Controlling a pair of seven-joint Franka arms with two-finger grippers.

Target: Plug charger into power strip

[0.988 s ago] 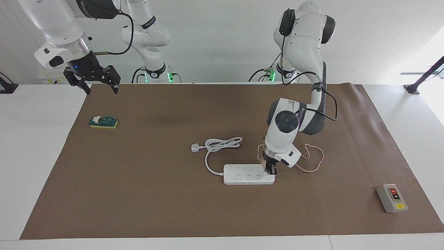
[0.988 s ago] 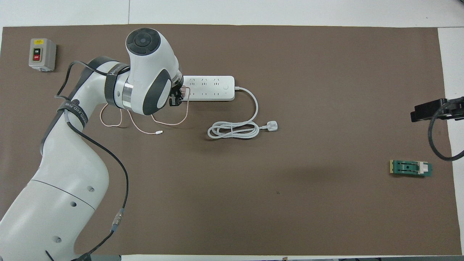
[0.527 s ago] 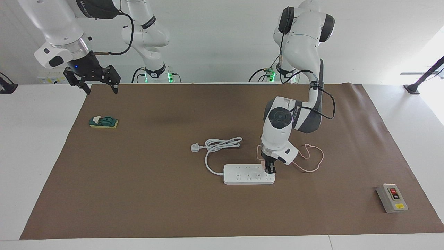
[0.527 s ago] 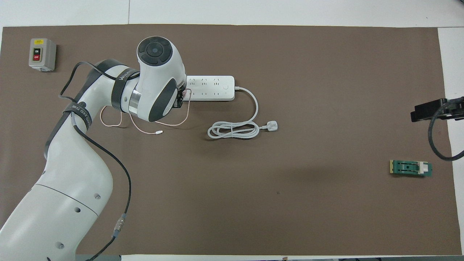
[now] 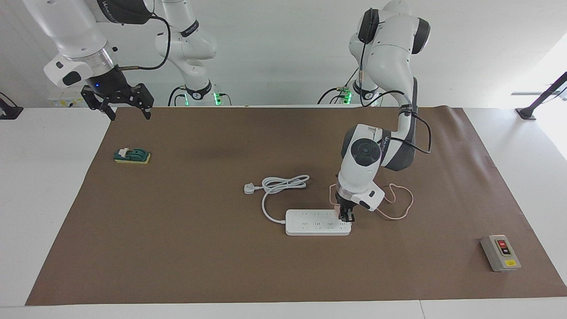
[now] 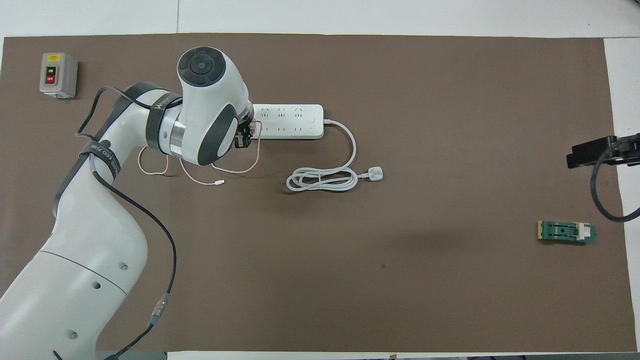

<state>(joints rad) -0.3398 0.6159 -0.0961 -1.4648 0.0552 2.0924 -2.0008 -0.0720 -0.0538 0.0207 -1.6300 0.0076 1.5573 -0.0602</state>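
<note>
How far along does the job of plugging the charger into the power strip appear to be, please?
Done: the left gripper has the charger at the power strip's end socket. In hand: seating it; full insertion cannot be confirmed. Left: releasing and withdrawing. The right gripper waits raised at its end.

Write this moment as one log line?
left gripper: holds charger at power strip end | right gripper: waits raised

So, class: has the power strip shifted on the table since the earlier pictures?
No. The power strip lies just as before, at the same spot beside its coiled white cord, under the left hand.
</note>
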